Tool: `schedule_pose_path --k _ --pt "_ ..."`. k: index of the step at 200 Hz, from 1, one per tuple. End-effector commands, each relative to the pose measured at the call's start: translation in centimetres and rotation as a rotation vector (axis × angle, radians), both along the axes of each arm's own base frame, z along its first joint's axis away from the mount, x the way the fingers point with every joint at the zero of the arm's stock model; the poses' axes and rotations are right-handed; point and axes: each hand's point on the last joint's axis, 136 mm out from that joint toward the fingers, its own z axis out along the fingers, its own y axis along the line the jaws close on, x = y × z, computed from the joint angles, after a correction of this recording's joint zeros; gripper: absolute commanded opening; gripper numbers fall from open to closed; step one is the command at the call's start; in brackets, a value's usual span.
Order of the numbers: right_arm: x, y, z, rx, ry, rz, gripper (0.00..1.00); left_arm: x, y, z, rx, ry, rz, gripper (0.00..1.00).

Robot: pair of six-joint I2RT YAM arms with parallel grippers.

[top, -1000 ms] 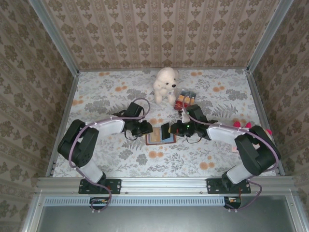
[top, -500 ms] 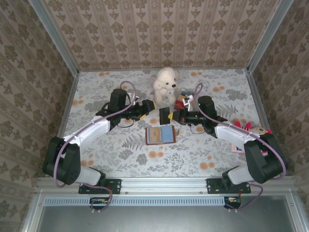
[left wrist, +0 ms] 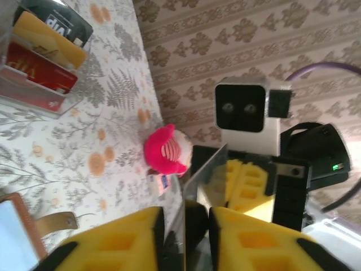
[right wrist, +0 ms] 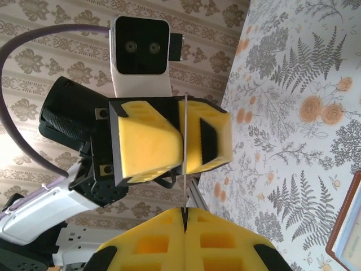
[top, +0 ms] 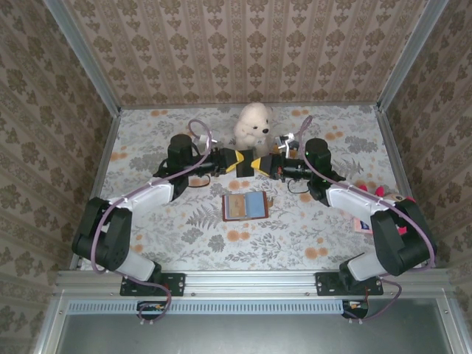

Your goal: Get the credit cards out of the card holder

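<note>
A thin dark credit card (top: 245, 161) hangs in the air between my two grippers, above the table's back middle. My right gripper (right wrist: 184, 217) is shut on one edge of it; the credit card (right wrist: 185, 169) shows there as a thin line. Facing it, my left gripper (left wrist: 186, 226) has its yellow fingers (right wrist: 149, 141) closing on the card's (left wrist: 206, 175) other end. The brown card holder (top: 245, 206) lies open on the table below, light-blue lining up, apart from both grippers. Its corner shows in the left wrist view (left wrist: 17, 231) and the right wrist view (right wrist: 347, 226).
A white plush dog (top: 252, 125) sits just behind the grippers. A clear box (left wrist: 39, 56) with red, orange and black cards stands near it. A pink toy (left wrist: 166, 149) lies at the table's right side. The floral table (top: 184, 236) is walled on three sides.
Both arms rose from the card holder toward the table's back. The right gripper carried the card up. The left gripper opened, then began closing on the card's free end.
</note>
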Motion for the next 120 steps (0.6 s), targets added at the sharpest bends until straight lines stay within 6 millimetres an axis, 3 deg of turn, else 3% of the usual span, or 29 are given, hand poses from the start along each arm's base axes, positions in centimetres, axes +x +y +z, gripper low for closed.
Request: schedule_pose_path --k 1,12,28,72,103,120 --pt "0.1 0.4 1.9 0.055 -0.04 0.032 0.0 -0.1 0.0 1.5 -0.074 -0.039 -0.023 0.14" --pt "0.1 0.5 1.9 0.057 -0.035 0.033 0.0 0.0 0.0 1.6 -0.074 -0.045 -0.016 0.08" --pt "0.4 0.6 1.7 0.056 -0.022 0.026 0.09 0.0 0.2 1.7 -0.071 -0.046 -0.006 0.04" --pt "0.8 1.2 2.6 0.103 -0.028 0.018 0.19 0.0 0.3 1.8 -0.058 -0.044 0.015 0.02" --pt "1.0 1.9 2.9 0.107 -0.032 0.029 0.17 -0.1 0.2 1.7 -0.055 -0.043 0.011 0.02" --pt "1.2 2.0 2.8 0.106 -0.034 0.025 0.11 -0.2 0.2 1.6 -0.051 -0.038 0.007 0.03"
